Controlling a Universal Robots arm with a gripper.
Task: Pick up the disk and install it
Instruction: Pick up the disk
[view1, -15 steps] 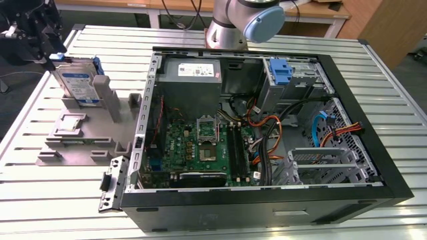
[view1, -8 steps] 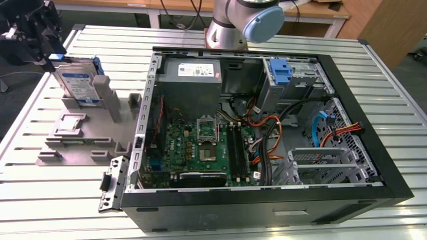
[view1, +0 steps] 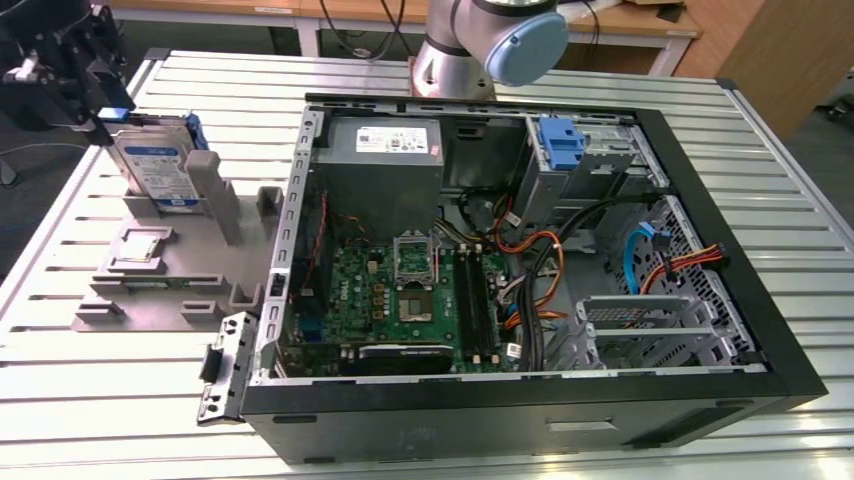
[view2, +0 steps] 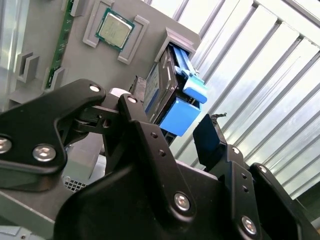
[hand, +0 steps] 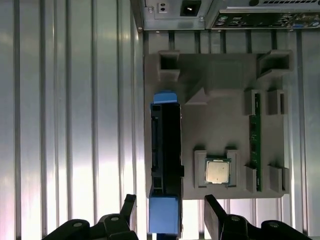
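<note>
**Hand open over the standing disk**

The disk (hand: 166, 140) stands on edge in a slot of the grey holder (hand: 220, 105) on the table (hand: 65, 125), to the exterior view's left of the open case (view1: 534, 250). The hand (hand: 170, 210) hangs just above it, partly open. Its fingers (hand: 128, 209) flank the disk's blue end, with a gap on each side. A chip (hand: 217, 171) lies in the holder beside the disk.
</note>
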